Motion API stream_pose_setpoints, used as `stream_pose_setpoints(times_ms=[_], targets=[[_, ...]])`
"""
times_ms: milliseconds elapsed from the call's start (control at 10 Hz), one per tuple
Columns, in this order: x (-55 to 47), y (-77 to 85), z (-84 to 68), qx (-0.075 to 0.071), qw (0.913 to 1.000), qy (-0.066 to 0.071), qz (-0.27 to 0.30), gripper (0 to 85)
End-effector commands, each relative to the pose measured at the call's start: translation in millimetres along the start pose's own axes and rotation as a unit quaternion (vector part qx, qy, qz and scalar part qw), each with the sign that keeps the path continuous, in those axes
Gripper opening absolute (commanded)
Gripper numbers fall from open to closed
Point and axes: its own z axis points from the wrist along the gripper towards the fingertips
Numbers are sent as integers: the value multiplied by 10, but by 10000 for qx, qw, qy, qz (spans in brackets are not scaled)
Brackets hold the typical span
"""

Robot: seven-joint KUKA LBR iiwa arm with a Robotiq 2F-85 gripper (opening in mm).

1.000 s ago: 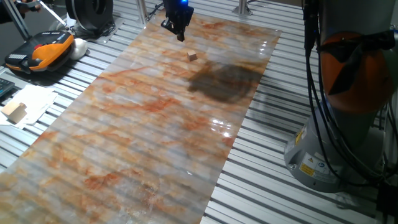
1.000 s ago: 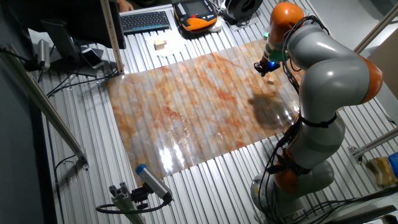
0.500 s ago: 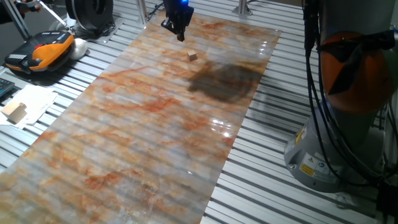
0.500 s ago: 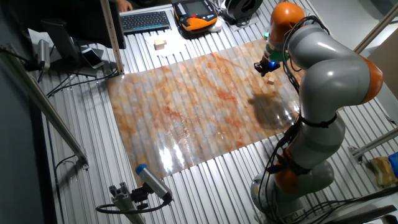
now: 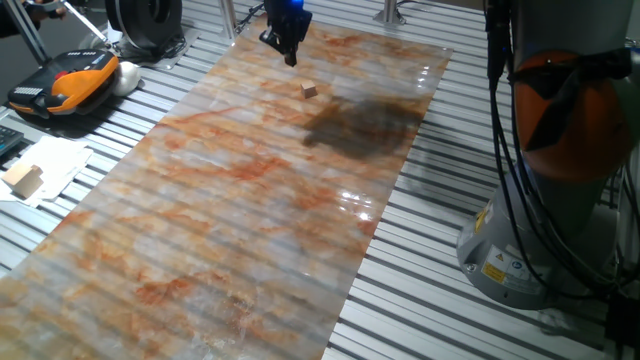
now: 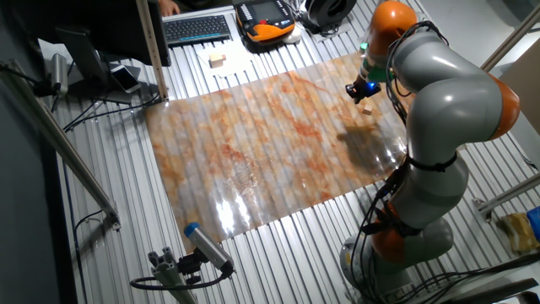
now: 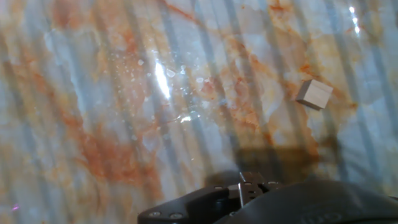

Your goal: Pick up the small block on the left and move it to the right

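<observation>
The arm (image 6: 439,76) has smooth, rounded light-grey shells with bright orange rings at its joints and an orange cap at the top. Black cables (image 5: 515,190) run in loose bundles down the outside of the lower body to a grey base (image 5: 510,262) that carries small yellow warning stickers. The gripper (image 5: 286,36) is black, with a blue light glowing above it. In the hand view its black housing shows small screws.

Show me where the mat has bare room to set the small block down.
Nearly all of the marbled mat is bare; only the small block lies on it, near the gripper. Crowding is off the mat: the larger block on paper and the pendant.
</observation>
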Motion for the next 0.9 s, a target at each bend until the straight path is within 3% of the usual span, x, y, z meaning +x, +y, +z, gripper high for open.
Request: stream_pose_setpoints(times_ms=[0,200,300,800], targets=[[-15,-26,10,14,10000,-22,-6,0],[-89,-155,28,-111,9999,-7,-68,0],[-114,-213,53,-97,9999,-33,-105,170],[-282,-709,181,-337,9986,-57,-412,170]])
